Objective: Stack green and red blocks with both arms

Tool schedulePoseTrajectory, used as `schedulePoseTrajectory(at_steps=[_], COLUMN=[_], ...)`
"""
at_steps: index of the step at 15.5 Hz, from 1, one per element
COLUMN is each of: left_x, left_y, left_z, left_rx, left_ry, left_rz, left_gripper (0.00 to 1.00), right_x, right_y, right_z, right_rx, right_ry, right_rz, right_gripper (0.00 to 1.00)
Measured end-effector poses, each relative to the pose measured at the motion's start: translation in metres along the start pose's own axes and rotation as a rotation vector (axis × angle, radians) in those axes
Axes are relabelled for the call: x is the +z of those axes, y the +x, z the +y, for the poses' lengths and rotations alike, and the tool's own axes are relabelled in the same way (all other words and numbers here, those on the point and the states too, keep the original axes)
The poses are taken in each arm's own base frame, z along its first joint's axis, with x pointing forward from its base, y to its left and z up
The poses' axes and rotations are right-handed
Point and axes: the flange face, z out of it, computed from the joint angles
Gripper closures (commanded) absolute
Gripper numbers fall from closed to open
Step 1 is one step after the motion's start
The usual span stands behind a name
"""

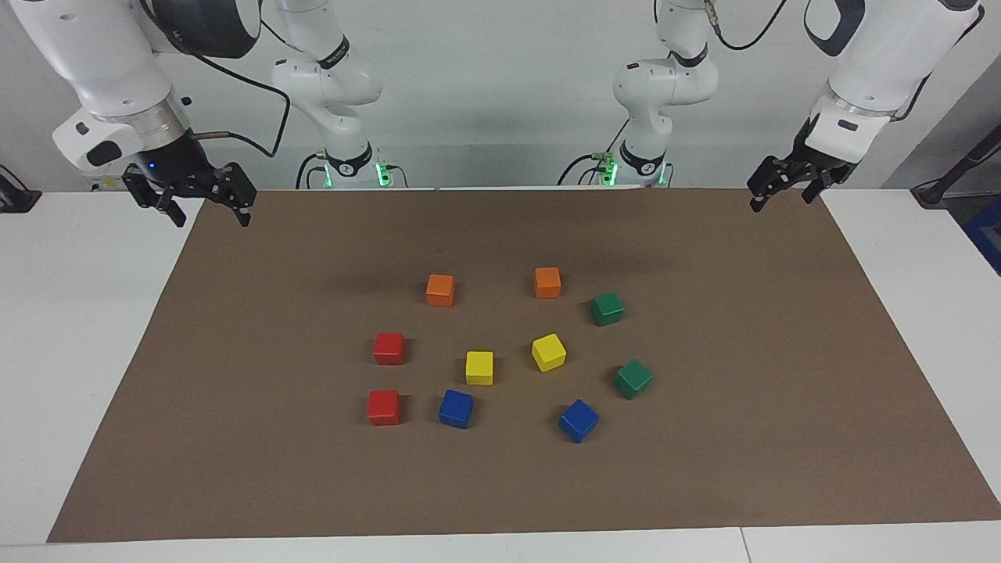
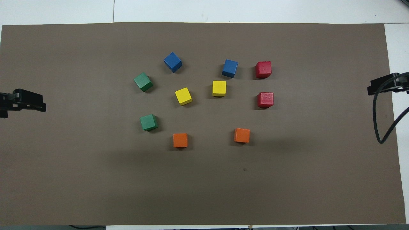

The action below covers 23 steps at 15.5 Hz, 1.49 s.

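Nothing stacked yet: both red blocks (image 1: pixel 389 348) sit toward the right arm's end of the mat, both green blocks (image 1: pixel 607 308) toward the left arm's, all apart. Left gripper (image 1: pixel 782 185) and right gripper (image 1: pixel 190 199) wait over the mat's short ends, fingers spread, holding nothing.

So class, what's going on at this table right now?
Nothing is being handled yet. The left gripper and right gripper hang open at their own ends of the brown mat, both arms waiting. The two green blocks and two red blocks lie unstacked among orange, yellow and blue cubes.
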Motion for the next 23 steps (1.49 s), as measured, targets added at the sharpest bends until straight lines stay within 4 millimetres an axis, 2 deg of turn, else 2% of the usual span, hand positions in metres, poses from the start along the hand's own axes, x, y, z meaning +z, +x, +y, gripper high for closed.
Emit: schedulePoseTrajectory(at_steps=[19, 21, 23], left_x=[0.000, 0.000, 0.000], left_y=[0.000, 0.000, 0.000], left_z=[0.000, 0.000, 0.000], left_rx=[0.000, 0.000, 0.000], left_ry=[0.000, 0.000, 0.000], left_rz=[0.000, 0.000, 0.000], left_gripper=[0.00, 0.00, 0.00], right_x=[0.003, 0.012, 0.027], right_y=[0.000, 0.003, 0.008], right_z=[0.000, -0.006, -0.029], right_rx=[0.000, -0.002, 0.026], right_ry=[0.001, 0.005, 0.009], right_rz=[-0.002, 0.002, 0.019], right_gripper=[0.00, 0.00, 0.00])
